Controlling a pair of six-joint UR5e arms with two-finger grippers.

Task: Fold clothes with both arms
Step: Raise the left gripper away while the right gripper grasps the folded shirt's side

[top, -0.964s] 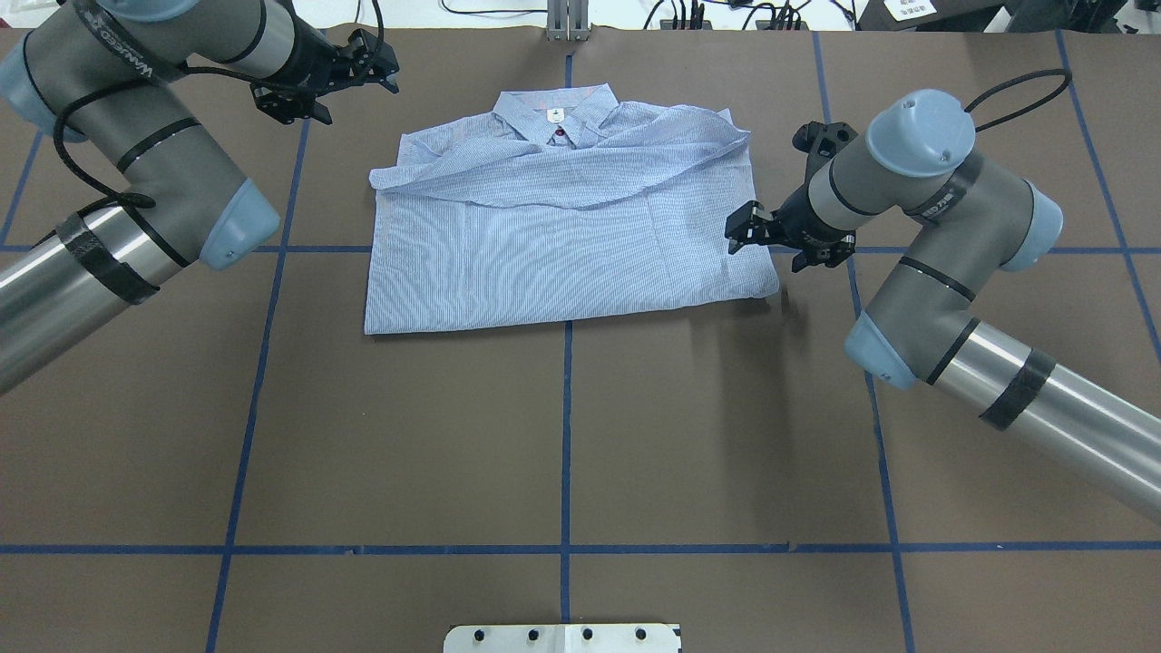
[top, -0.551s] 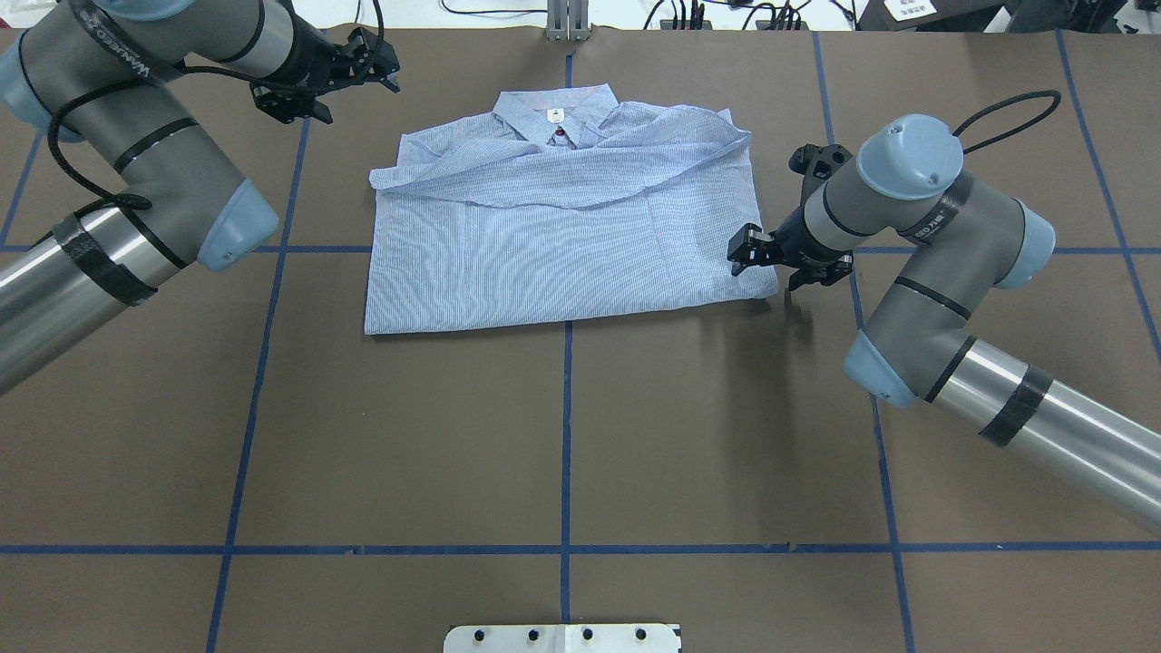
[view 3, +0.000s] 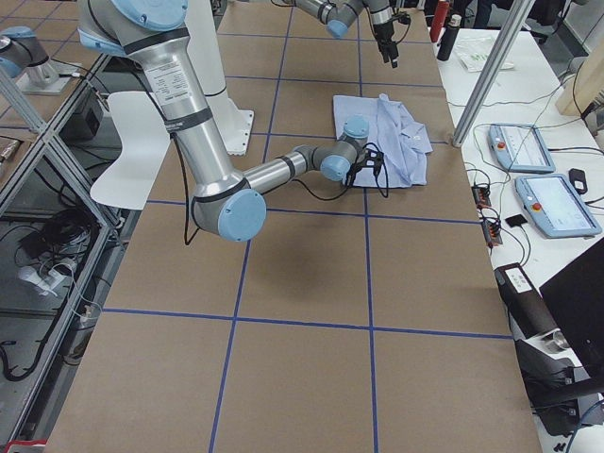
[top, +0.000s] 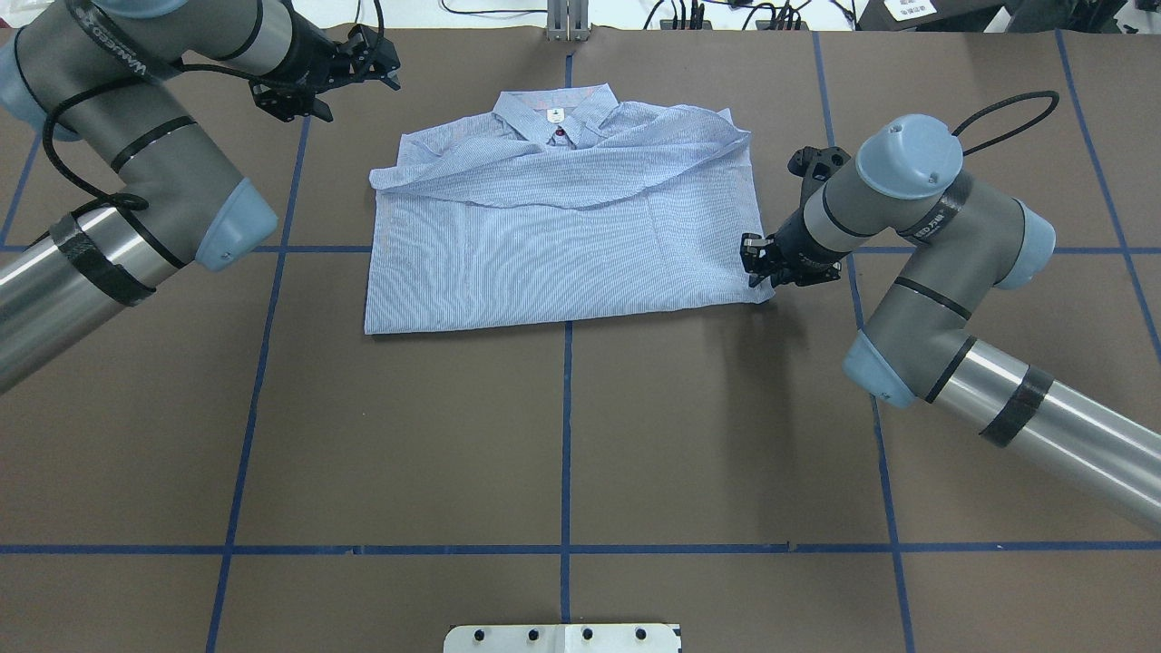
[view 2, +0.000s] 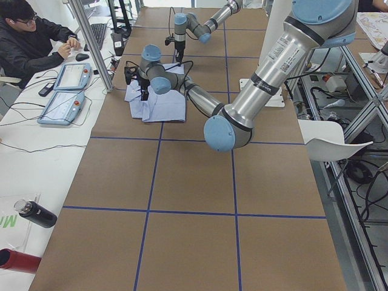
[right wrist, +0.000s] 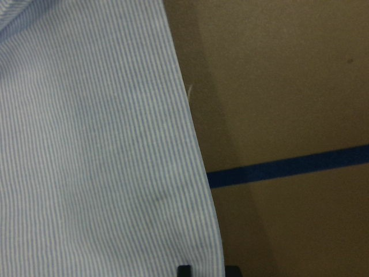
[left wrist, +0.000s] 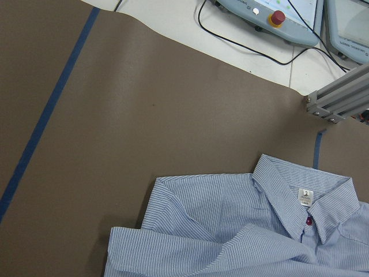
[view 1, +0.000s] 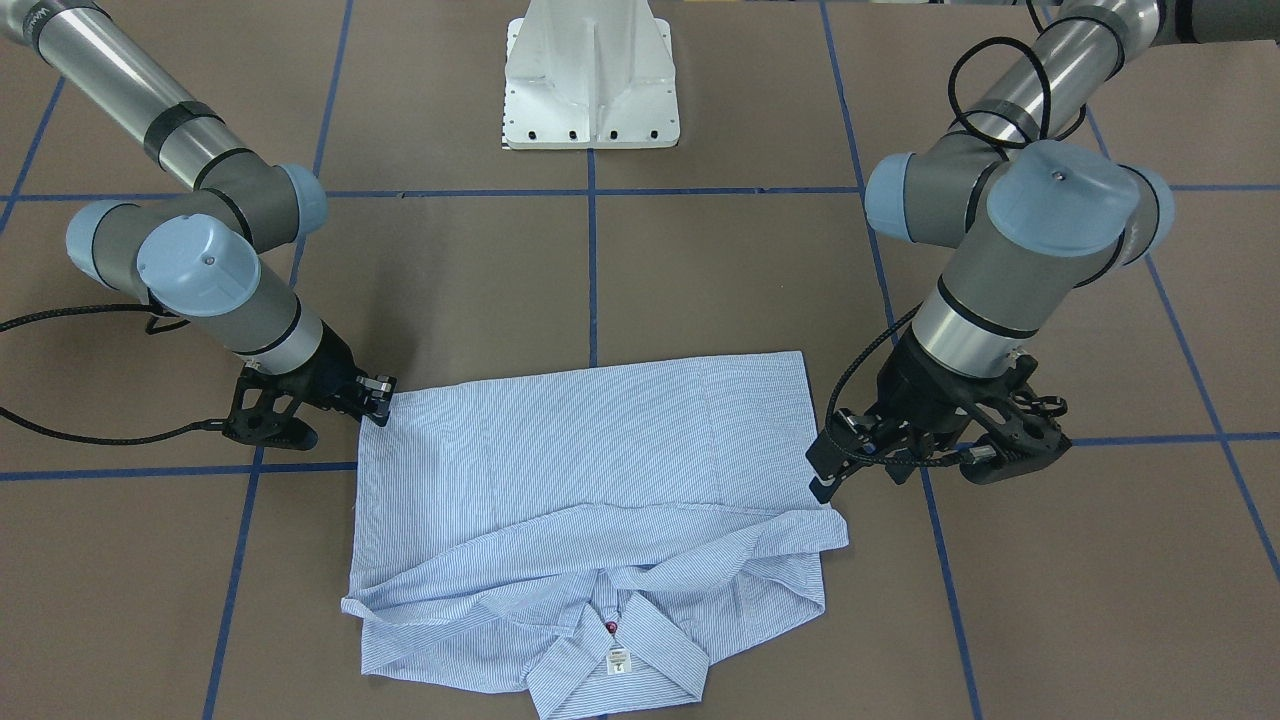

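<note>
Tape lines (top: 564, 435) in blue cross the brown table (top: 408, 435). A striped blue and white shirt (top: 562, 263) lies flat on the far half of the table, in the middle. It is not yet folded into a neat block. Its collar (top: 521, 107) points to the far side. A small white label (top: 555, 115) sits inside the collar, and a dark red button (top: 560, 132) is just under it. One long sleeve (top: 562, 172) lies across the chest from left to right.

The right gripper (top: 755, 263) is down low at the right edge of the shirt, close to the near right corner. It touches the cloth there. In the right wrist view its two black fingertips (right wrist: 183, 269) sit close together, with the shirt's edge between them. You cannot tell if they pinch the cloth or just rest by it.

The left gripper (top: 385, 68) hangs over bare table, off the far left corner of the shirt, a little apart from it. Its two fingers are spread wide and hold nothing. The left wrist view looks down on the collar and the far left shoulder.

A white base plate (view 1: 592, 80) stands at the near side of the table. A person (view 2: 30, 36) sits at a white desk beyond the far side.
</note>
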